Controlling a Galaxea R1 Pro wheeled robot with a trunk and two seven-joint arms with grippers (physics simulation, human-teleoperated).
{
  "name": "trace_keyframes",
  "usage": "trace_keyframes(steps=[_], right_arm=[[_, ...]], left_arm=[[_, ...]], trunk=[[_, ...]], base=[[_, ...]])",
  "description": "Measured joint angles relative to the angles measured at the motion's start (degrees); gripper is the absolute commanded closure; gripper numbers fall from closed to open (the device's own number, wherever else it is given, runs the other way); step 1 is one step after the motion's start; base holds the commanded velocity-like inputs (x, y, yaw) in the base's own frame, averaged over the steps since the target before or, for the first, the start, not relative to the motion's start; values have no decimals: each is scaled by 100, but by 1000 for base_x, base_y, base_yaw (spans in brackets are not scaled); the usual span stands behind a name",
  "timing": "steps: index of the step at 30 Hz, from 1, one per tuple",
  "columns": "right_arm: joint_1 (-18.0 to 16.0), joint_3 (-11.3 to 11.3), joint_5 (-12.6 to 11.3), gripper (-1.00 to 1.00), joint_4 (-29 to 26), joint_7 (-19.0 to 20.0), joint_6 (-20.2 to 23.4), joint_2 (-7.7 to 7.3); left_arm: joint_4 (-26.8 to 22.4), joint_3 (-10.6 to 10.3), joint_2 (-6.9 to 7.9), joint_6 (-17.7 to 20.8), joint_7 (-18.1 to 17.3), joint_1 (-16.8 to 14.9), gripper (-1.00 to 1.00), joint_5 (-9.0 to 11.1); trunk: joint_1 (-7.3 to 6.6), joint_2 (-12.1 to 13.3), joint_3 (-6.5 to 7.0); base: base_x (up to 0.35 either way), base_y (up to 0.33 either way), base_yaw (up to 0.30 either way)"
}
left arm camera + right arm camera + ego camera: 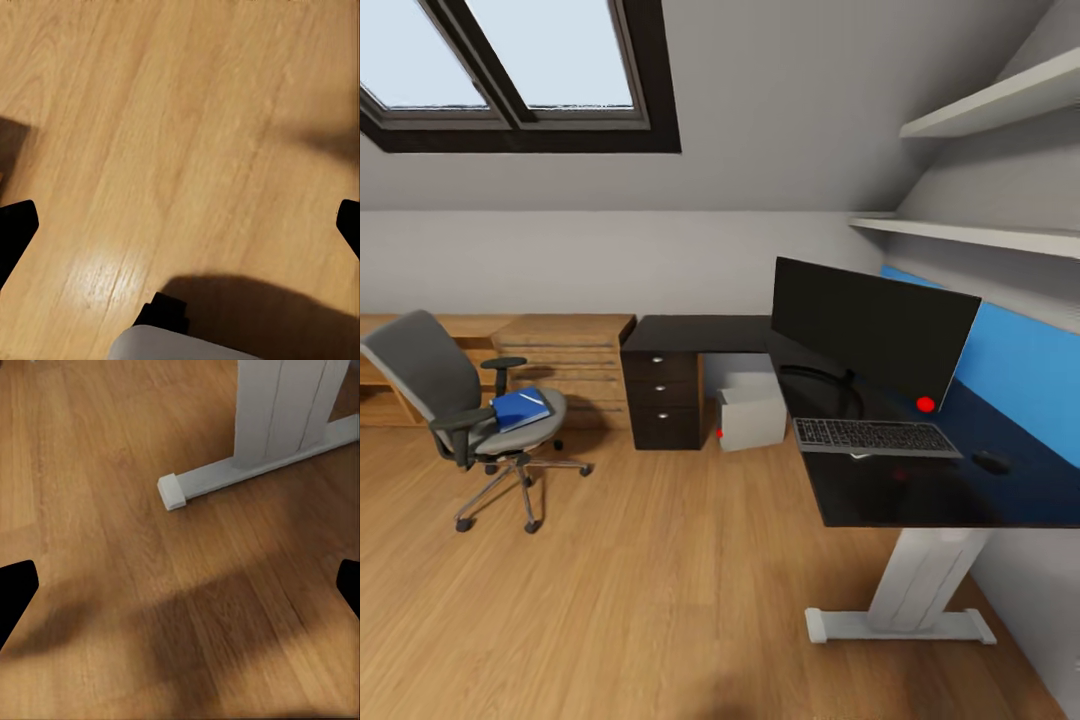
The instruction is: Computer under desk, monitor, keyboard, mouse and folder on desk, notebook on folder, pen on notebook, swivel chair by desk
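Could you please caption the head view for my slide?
Blue folder on swivel chair; monitor, keyboard, mouse on desk.

Open wood floor (660, 590) between swivel chair (450, 400) and desk (920, 490): broad free passage. Desk front edge bare ahead of keyboard (875, 437); mouse (991, 461) sits near the right end. Monitor (870, 335) blocks the desk's rear edge. Under desk: computer (752, 417) beside the drawer unit (662, 398); white leg (281, 412) and its foot bar obstruct low passage.
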Motion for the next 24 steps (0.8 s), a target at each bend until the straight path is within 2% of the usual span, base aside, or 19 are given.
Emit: trace_keyframes(steps=[4,8,24], right_arm=[[0,-3,-1,-100,1,0,-2,-1],[0,-4,-1,-100,1,1,-3,5],[0,3,7,-100,1,1,-3,8]], left_arm=[[-1,-4,-5,1,2,0,-100,0],[-3,-5,0,2,26,1,-100,0],[-3,-4,1,3,39,2,-100,1]], trunk=[[-88,160,72],[-176,321,144],[-527,963,431]], base=[[0,-115,-163],[0,-277,-92],[0,-315,-7]])
